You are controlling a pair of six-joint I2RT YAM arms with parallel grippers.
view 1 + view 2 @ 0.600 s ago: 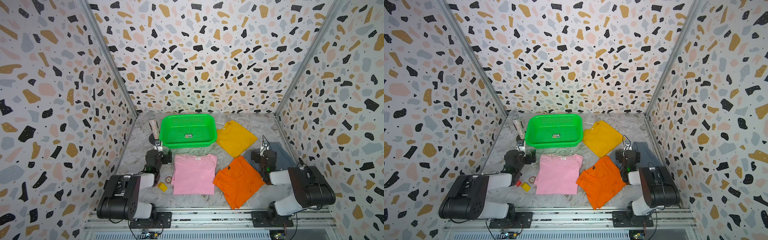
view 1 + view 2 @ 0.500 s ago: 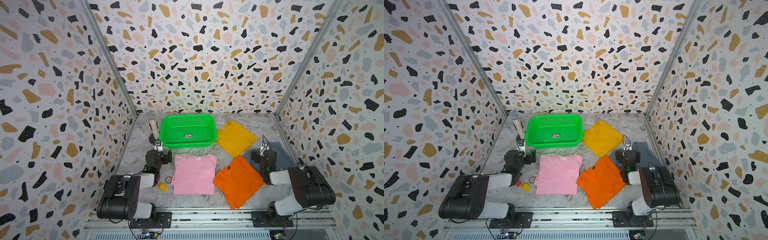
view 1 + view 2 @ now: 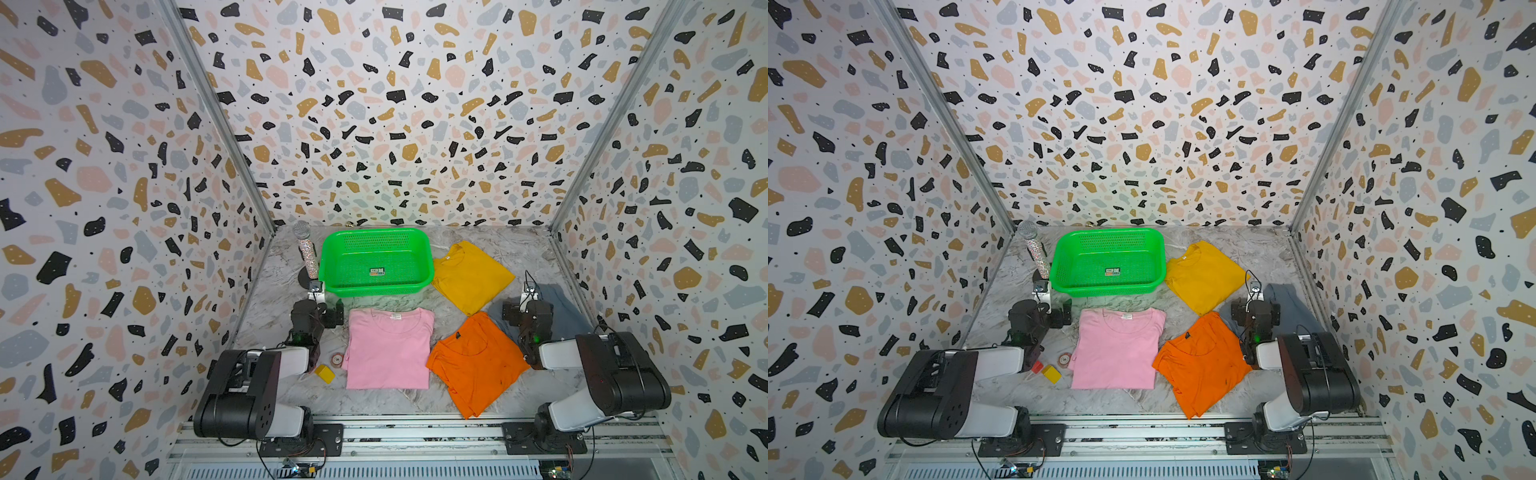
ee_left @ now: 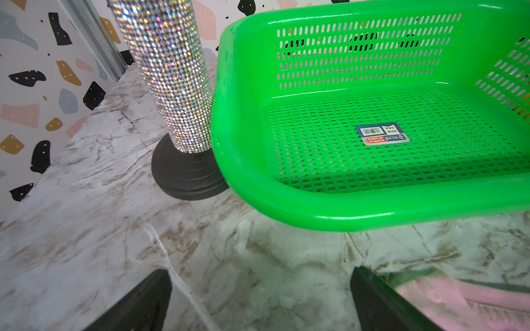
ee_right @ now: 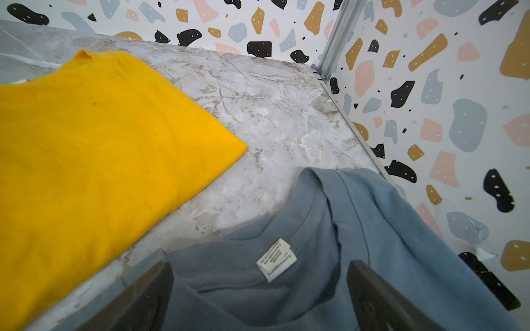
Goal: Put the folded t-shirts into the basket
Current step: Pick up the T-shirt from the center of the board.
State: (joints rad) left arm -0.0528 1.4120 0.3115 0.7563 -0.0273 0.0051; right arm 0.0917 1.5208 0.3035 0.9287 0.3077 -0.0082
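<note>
**Four folded tees on the table, basket empty: first pick pending**

Right gripper (image 5: 261, 289): jaws spread wide, holding nothing, low over the collar of the slate grey-blue tee (image 5: 372, 223), which lies along the right wall.
Left gripper (image 4: 258, 289): jaws likewise apart and empty, over bare marble table (image 4: 86, 229) between the pink tee (image 3: 388, 349) and the basket (image 3: 376, 291).
Mustard yellow tee (image 3: 469, 276): flat, just right of the basket.
Orange tee (image 3: 473, 365): beside the pink one, on its right.
Basket: at the back, holding only its floor sticker (image 4: 383, 134); a glittery microphone (image 3: 306, 253) stands just beside its left wall.

Step in hand, as judged: the first pick, with none of the four stowed. The next move calls for lowering onto a tee's edge, pinching every layer so the fold holds, then lifting clear of the basket rim.
</note>
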